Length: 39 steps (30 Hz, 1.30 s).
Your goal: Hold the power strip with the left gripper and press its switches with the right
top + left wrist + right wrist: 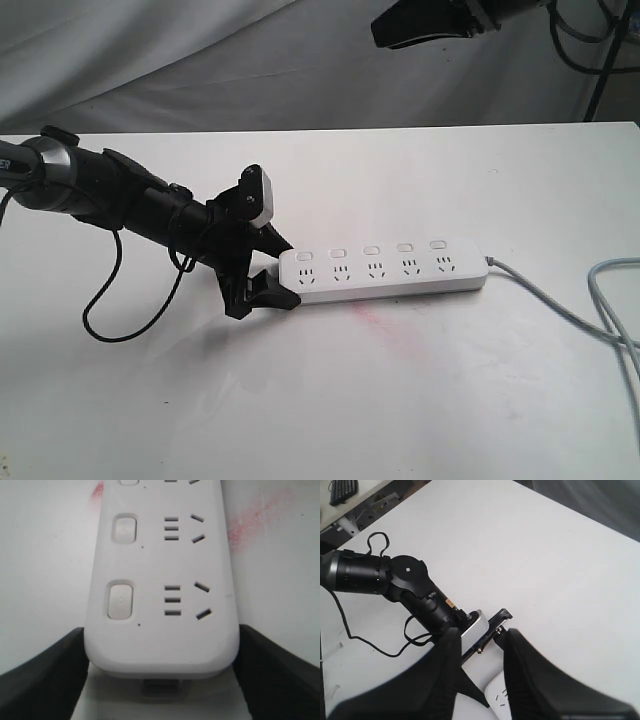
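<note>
Left gripper (285,275): jaws pinched the strip (385,268) end on both sides.
Right gripper (481,631): jaws slightly apart, empty, raised above table (400,400).
Cable (545,300): at the other end.

There is one power strip (385,272) on one bench (420,400). The strip shows five switches (371,250), five sockets (374,267) and one grey cable (545,297) at its end. Two grippers are in view, the left gripper (287,272) and the right gripper (481,632). There is also one looping black wire (110,300) and one white wrist box (260,200).
</note>
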Each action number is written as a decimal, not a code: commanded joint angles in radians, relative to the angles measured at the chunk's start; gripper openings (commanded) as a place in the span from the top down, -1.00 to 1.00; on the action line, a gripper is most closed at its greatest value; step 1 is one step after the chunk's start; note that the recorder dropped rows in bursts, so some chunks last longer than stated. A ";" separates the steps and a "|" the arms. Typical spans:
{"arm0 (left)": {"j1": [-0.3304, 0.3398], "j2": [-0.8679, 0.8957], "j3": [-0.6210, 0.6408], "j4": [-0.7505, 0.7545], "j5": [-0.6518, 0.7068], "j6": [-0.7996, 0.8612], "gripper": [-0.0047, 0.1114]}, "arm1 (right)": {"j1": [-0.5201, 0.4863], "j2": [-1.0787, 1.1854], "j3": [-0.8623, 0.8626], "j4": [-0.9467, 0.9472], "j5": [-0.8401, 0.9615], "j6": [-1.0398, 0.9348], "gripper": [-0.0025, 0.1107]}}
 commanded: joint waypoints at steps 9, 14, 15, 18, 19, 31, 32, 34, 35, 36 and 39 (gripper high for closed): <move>-0.001 0.006 -0.004 0.023 -0.053 0.010 0.92 | 0.003 -0.018 0.004 -0.016 -0.029 0.052 0.47; -0.001 0.006 -0.004 0.023 -0.053 0.010 0.92 | 0.005 -0.066 0.004 -0.020 -0.069 0.084 0.80; -0.001 0.006 -0.004 0.023 -0.053 0.010 0.92 | 0.007 -0.080 0.004 -0.018 -0.073 0.084 0.92; -0.001 0.006 -0.004 0.023 -0.053 0.010 0.92 | 0.016 -0.129 0.004 -0.064 -0.113 0.088 0.96; -0.001 0.006 -0.004 0.023 -0.053 0.010 0.92 | 0.024 -0.148 0.004 -0.086 -0.115 0.088 0.96; -0.001 0.006 -0.004 0.023 -0.053 0.010 0.92 | 0.026 -0.422 0.004 -0.190 -0.001 0.138 0.96; -0.001 0.006 -0.004 0.023 -0.053 0.010 0.92 | 0.026 -0.441 0.004 -0.209 -0.013 0.140 0.96; -0.001 0.006 -0.004 0.023 -0.053 0.010 0.92 | 0.026 -0.474 0.004 -0.243 -0.036 0.142 0.96; -0.001 0.006 -0.004 0.023 -0.053 0.010 0.92 | 0.026 -0.488 0.004 -0.270 -0.055 0.151 0.96; -0.001 0.006 -0.004 0.023 -0.053 0.010 0.92 | 0.026 -0.502 0.004 -0.300 -0.083 0.171 0.96; -0.001 0.006 -0.004 0.023 -0.053 0.010 0.92 | 0.026 -0.536 0.004 -0.401 -0.156 0.252 0.96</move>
